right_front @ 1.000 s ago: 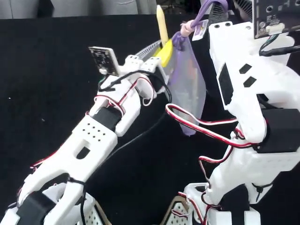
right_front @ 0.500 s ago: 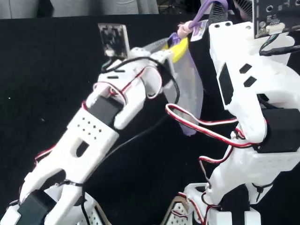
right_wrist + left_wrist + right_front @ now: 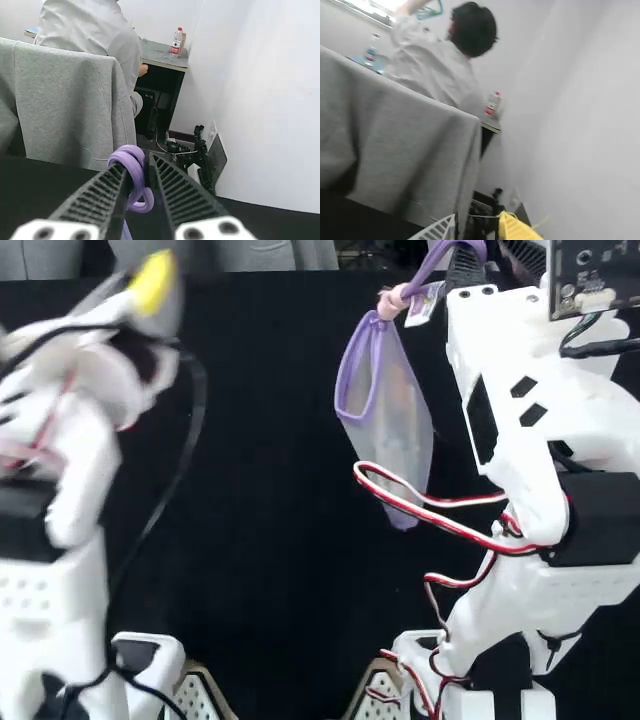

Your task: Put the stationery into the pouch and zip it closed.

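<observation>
One pouch (image 3: pixel 392 430) hangs in the air above the black table (image 3: pixel 270 500), near the far edge. It is a translucent bag with a purple rim, and its mouth gapes open, unzipped. Faint colours show through its wall, but what is inside cannot be made out or counted. Its lower tip is crossed by a red-and-white cable (image 3: pixel 430 505) of the right arm (image 3: pixel 540 440).

At the top of the pouch are one small pink piece (image 3: pixel 391 302) and one purple loop (image 3: pixel 131 161). The right gripper (image 3: pixel 147 159) holds the pouch up by that loop, its two black ribbed jaws pressed close on it. In the high view most of this gripper is cut off by the frame's edge.

Two arms stand at the table. The left arm (image 3: pixel 60 440) is well apart from the pouch, at the table's opposite side, its outline hard to make out. The left gripper (image 3: pixel 477 226) has one white ribbed jaw and one yellow jaw. They stand apart, with nothing visible between them. Only their ends rise into the left wrist view. A thin pale strand (image 3: pixel 543 220) beside the yellow jaw is too slight to identify.

A grey cloth (image 3: pixel 60 100) hangs behind the table.
</observation>
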{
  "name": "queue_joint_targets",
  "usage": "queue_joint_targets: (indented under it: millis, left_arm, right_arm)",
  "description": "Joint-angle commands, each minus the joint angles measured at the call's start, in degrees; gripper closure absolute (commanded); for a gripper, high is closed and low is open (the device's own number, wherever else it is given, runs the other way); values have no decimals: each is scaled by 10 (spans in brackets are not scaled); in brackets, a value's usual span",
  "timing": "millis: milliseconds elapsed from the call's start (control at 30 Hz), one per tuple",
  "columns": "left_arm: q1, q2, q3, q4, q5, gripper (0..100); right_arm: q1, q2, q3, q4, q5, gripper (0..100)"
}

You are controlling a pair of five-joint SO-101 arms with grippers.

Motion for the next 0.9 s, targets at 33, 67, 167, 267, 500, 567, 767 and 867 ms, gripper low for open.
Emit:
queue_joint_targets:
  millis: [33,67,167,267,500,567,767,867]
  left_arm:
    - [-104,-101,117,23,0,855]
    - [-112,-119,146,22,0,855]
    - [-120,-177,236,-21,-2,852]
    - [-131,-244,318,-74,-4,852]
    - [-176,-397,440,-132,-4,851]
    - [-175,-424,465,-131,-28,851]
    - [-90,-441,522,-119,-133,851]
    - [19,-442,524,-69,-208,851]
  right_arm:
    - [-69,-52,-27,33,-13,986]
    - [-94,-63,-26,42,-13,986]
    - [-174,-96,-26,69,-13,986]
    - [-226,-126,-26,88,-13,986]
    - [-244,-187,-26,102,19,986]
    - [-242,-196,-26,102,22,986]
    - [-241,-176,-25,99,23,986]
    - [-241,-156,-27,98,24,986]
